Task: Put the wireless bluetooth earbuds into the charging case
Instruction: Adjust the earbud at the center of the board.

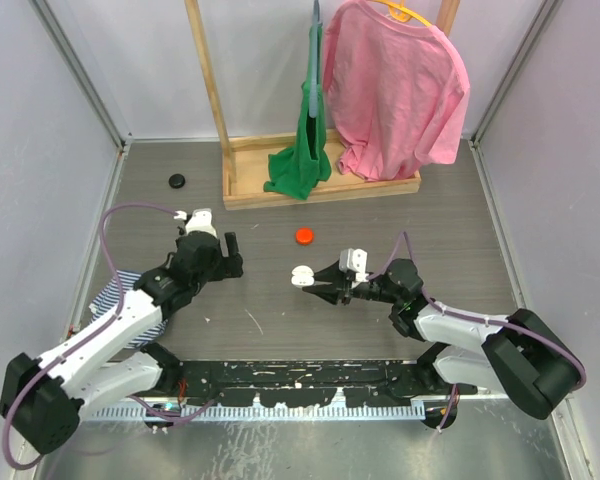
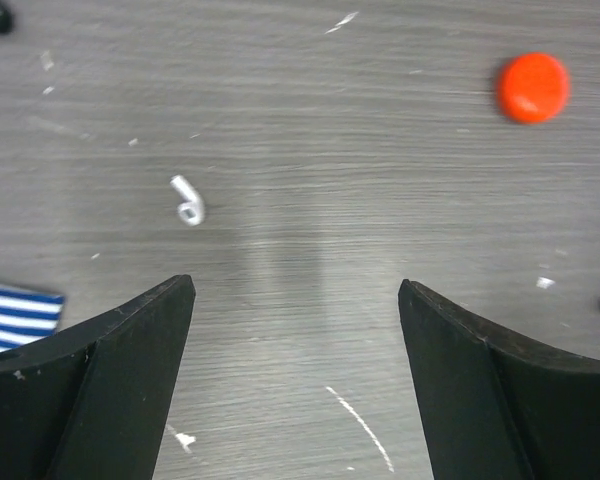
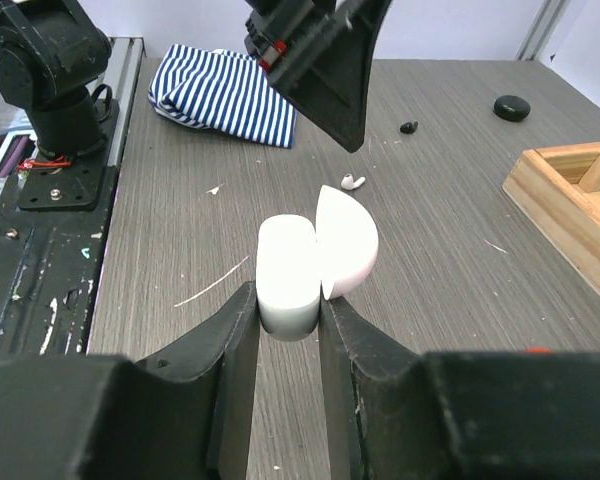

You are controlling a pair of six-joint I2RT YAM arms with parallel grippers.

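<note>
We can read no text, label, brand, number or sign in any of the three views. The charging case [image 3: 315, 260] shows us only plain white faces (no logo that we can make out). The pale marks on the table [image 2: 310, 130], such as the streak toward 6 o'clock in the left wrist view, are scratches, not lettering.

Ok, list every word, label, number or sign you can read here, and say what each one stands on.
None: no readable text in any view.
The white plastic charging case, open in the right end effector, is blank.
The round orange cap and the pink T-shirt on its hanger show no print or logo.
</note>
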